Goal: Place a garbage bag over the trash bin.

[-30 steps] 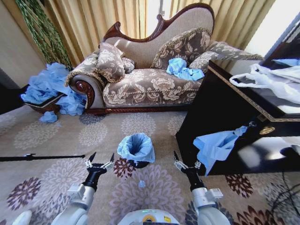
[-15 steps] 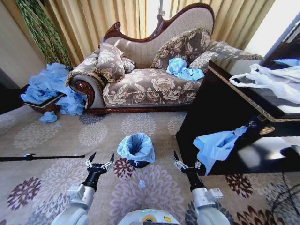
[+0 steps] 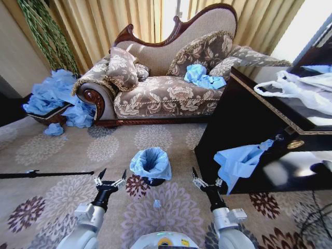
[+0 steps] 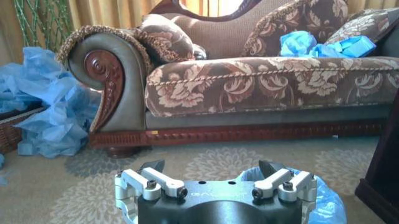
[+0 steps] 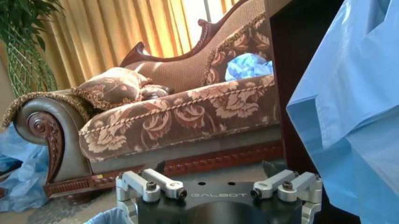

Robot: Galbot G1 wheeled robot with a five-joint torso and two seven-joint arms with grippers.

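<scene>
A light-blue garbage bag [image 3: 150, 162] is draped over the trash bin [image 3: 154, 181] on the carpet; its mouth is open upward, and only a dark sliver of the bin shows at the base. My left gripper [image 3: 110, 179] hovers open to the left of the bin, apart from it. My right gripper [image 3: 206, 179] hovers open to the right, holding nothing. In the left wrist view the open left gripper [image 4: 212, 167] has the bagged bin's blue plastic [image 4: 325, 205] just beyond one finger. The right wrist view shows the open right gripper [image 5: 215, 168] with a corner of that bag [image 5: 109, 217] low down.
A black cabinet [image 3: 244, 119] stands close on the right, with another blue bag [image 3: 238, 161] hanging from it and white plastic bags [image 3: 301, 88] on top. The sofa [image 3: 166, 93] lies ahead. Blue bags are heaped at far left [image 3: 52, 96]. A black rod [image 3: 41, 174] lies on the floor.
</scene>
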